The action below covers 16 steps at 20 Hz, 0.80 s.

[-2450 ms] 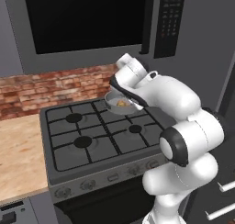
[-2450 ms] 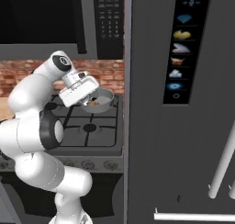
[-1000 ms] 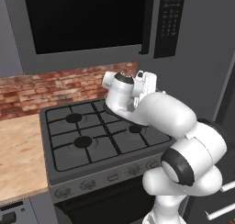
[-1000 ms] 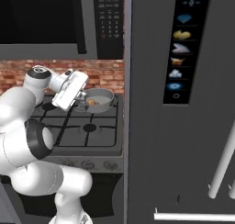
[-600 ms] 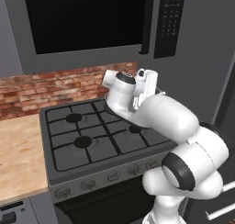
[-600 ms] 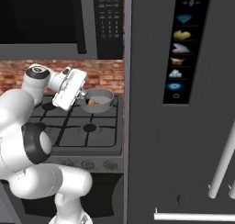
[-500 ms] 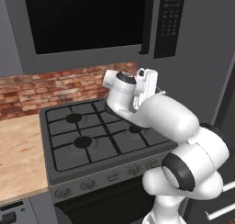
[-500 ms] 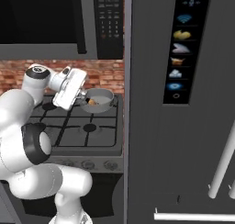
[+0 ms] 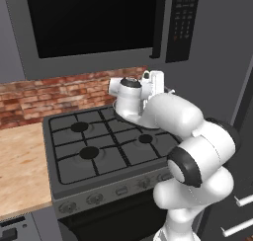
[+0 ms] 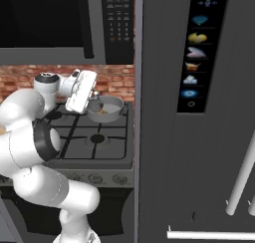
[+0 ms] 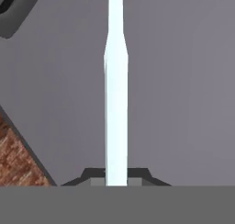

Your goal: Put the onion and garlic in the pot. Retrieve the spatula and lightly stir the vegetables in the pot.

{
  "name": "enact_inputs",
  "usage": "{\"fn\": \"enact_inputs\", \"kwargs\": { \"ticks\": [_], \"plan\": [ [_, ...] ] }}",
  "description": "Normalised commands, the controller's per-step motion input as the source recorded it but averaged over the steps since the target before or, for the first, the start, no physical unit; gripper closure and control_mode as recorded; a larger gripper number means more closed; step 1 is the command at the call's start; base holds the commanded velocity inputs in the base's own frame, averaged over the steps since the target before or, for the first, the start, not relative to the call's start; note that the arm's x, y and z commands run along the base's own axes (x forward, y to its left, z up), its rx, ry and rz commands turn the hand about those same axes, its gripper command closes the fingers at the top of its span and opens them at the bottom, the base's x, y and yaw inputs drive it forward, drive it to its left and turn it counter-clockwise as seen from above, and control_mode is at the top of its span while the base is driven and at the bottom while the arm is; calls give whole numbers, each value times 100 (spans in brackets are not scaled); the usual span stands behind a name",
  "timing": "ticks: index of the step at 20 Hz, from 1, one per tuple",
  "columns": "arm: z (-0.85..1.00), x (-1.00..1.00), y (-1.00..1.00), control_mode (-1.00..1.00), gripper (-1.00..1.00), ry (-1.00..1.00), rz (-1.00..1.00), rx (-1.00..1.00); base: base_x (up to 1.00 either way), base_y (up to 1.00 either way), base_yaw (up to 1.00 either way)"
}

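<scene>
My gripper point(image 11: 115, 176) is shut on the spatula point(image 11: 115, 99), whose pale straight handle runs away from the fingertips and out of the top of the hand view; its head is out of that frame. In the right base view the gripper point(image 10: 92, 103) hangs at the left rim of the grey pot point(image 10: 115, 107) on the back right burner. The golden-brown onion point(image 10: 102, 112) lies inside the pot. The garlic is hidden from view. In the left base view my arm covers the pot.
The black gas stove point(image 9: 94, 151) has several burners, with a wooden counter point(image 9: 20, 171) to its left. A microwave point(image 9: 94, 22) hangs over it and a brick wall point(image 9: 59, 94) runs behind. A tall grey fridge point(image 10: 199, 112) stands close on the right.
The hand has shifted slightly up in both base views, still holding the spatula. The pot and its contents have not moved.
</scene>
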Motion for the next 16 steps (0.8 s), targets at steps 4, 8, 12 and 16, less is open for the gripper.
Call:
{"fn": "enact_inputs", "kwargs": {
  "ticks": [4, 8, 12, 16],
  "plan": [
    [-12, 19, -2, -100, 100, 0, 0, 0, 0, 0, 0],
    [-29, 6, -1, -100, 100, 5, 0, -1, 0, 0, 0],
    [-13, 30, 0, -100, 100, 15, 4, -10, 0, 0, 0],
    [5, 40, 0, -100, 100, 6, 7, -10, 0, 0, 0]
  ]
}}
